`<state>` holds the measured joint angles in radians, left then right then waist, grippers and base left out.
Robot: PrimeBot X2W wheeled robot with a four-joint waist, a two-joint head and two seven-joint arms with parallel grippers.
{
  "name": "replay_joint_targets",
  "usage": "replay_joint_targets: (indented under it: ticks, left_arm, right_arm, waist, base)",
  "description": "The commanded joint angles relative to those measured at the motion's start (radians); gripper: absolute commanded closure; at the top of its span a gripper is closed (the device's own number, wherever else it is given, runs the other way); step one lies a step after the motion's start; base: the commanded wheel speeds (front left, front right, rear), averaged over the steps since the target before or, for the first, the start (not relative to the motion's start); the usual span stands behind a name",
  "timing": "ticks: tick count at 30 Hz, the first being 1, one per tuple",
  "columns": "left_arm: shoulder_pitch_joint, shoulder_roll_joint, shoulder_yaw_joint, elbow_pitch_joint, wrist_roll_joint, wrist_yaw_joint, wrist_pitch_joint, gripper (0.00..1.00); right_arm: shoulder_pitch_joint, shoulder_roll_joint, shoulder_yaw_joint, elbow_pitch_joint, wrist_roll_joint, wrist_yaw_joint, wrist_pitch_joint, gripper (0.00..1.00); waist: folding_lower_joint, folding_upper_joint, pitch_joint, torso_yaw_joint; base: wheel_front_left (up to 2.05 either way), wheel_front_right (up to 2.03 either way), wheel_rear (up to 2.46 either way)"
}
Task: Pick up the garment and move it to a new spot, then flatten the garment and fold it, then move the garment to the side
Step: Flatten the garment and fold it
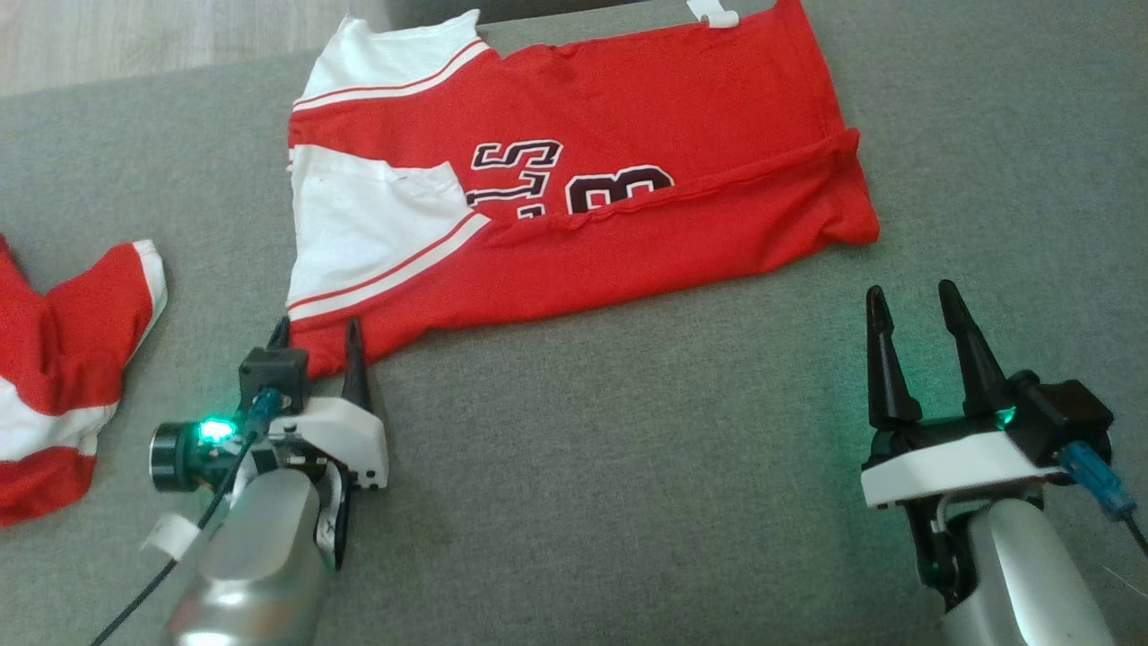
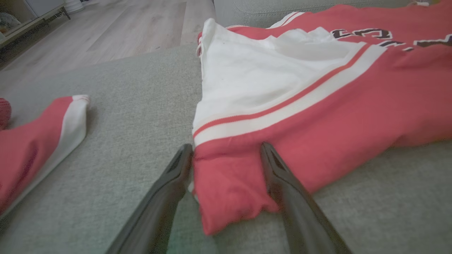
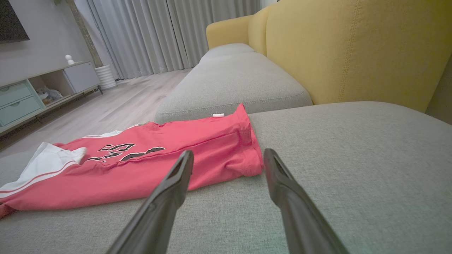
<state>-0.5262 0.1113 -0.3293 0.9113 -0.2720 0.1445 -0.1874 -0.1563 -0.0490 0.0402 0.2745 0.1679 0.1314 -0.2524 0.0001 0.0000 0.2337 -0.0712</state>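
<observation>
Two grippers, both with fingers apart and nothing held. Left gripper [image 1: 316, 327] is near-left; in its wrist view the fingers [image 2: 282, 176] straddle the near-left corner of the jersey [image 1: 673, 117], one finger just off the left edge, the other over red cloth. Can't tell if the tips touch the cloth. Right gripper [image 1: 910, 292] is near-right on bare cushion [image 1: 628, 449], short of the jersey's near-right corner and clearly apart from it.

The jersey lies mid-cushion, sideways: white sleeves left, hem right. Its near strip is already folded up over the lettering, so it looks part folded. Likely step: pinch both near corners for the next fold.

To do it well:
- Left: drop straight down and catch every layer at the corner, not just the top one.
- Right: move far and slightly left to the near-right corner before closing.
- Close both together, lift level and carry the edge far evenly so the fold stays square.

A second garment [image 1: 63, 359], red and white, lies far left, well apart; keep clear of it. Floor [image 1: 134, 36] is beyond the cushion's far-left edge.
</observation>
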Motion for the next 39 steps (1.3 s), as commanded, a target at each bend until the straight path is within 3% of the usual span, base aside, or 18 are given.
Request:
replay_joint_targets:
  ticks: [1,6,7,8,9,13,19,21,27,34,39]
  left_arm:
    - [-0.028,0.034,0.027,0.020,-0.001,0.003,0.009,0.00]
    - [-0.045,0.026,0.010,0.100,-0.014,-0.040,0.070,0.00]
    - [-0.050,0.022,0.008,0.113,-0.021,-0.054,0.084,0.19]
    - [-0.055,0.018,0.006,0.121,-0.025,-0.066,0.093,0.63]
    - [-0.060,0.015,0.003,0.127,-0.028,-0.073,0.095,1.00]
    - [-0.082,0.007,-0.006,0.117,-0.026,-0.083,0.043,1.00]
    - [-0.115,-0.003,-0.024,0.052,-0.012,-0.098,-0.045,1.00]
    - [-0.129,-0.008,-0.040,-0.030,0.006,-0.107,-0.068,1.00]
    - [-0.130,-0.012,-0.064,-0.135,0.031,-0.120,-0.073,1.00]
    - [-0.119,-0.019,-0.088,-0.237,0.053,-0.128,-0.074,1.00]
    - [-0.116,-0.022,-0.100,-0.254,0.060,-0.131,-0.074,1.00]
  right_arm:
    - [-0.032,-0.001,0.029,-0.036,0.006,-0.001,-0.009,0.00]
    - [-0.036,-0.001,0.032,-0.036,0.008,-0.001,-0.009,0.00]
    - [-0.037,-0.001,0.031,-0.035,0.008,-0.001,-0.009,0.00]
    - [-0.038,-0.001,0.029,-0.034,0.007,-0.001,-0.009,0.00]
    - [-0.039,-0.001,0.027,-0.031,0.002,-0.001,-0.009,0.00]
    - [-0.055,-0.001,0.005,-0.007,-0.030,-0.001,-0.005,0.00]
    - [-0.117,-0.001,-0.060,0.041,-0.098,-0.001,0.087,0.00]
    - [-0.197,-0.001,-0.117,0.108,-0.153,-0.001,0.199,0.00]
    - [-0.323,-0.001,-0.188,0.235,-0.193,-0.001,0.323,0.00]
    - [-0.451,-0.009,-0.280,0.399,-0.364,-0.001,0.415,0.00]
    - [-0.504,-0.010,-0.313,0.517,-0.426,-0.001,0.462,0.00]
  waist:
    - [-0.0001,0.0000,0.004,-0.006]
    - [-0.0001,0.0000,0.007,-0.012]
    - [-0.0001,0.0000,0.007,-0.011]
    - [-0.0001,0.0000,0.007,-0.010]
    - [-0.0001,0.0000,0.005,-0.007]
    - [-0.0001,0.0000,-0.005,0.012]
    - [-0.0001,0.0000,-0.008,0.044]
    - [-0.0001,0.0000,-0.001,0.072]
    - [-0.0001,0.0000,0.022,0.102]
    - [-0.0001,0.0000,0.058,0.137]
    - [-0.0001,0.0000,0.071,0.149]
  base:
    - [0.00,0.00,0.00]
    - [0.00,0.00,0.00]
    - [0.00,0.00,0.00]
    - [0.00,0.00,0.00]
    - [0.00,0.00,0.00]
    - [0.00,0.00,0.00]
    - [0.00,0.00,0.00]
    - [0.00,0.00,0.00]
    - [0.00,0.00,0.00]
    - [0.00,0.00,0.00]
    - [0.00,0.00,0.00]
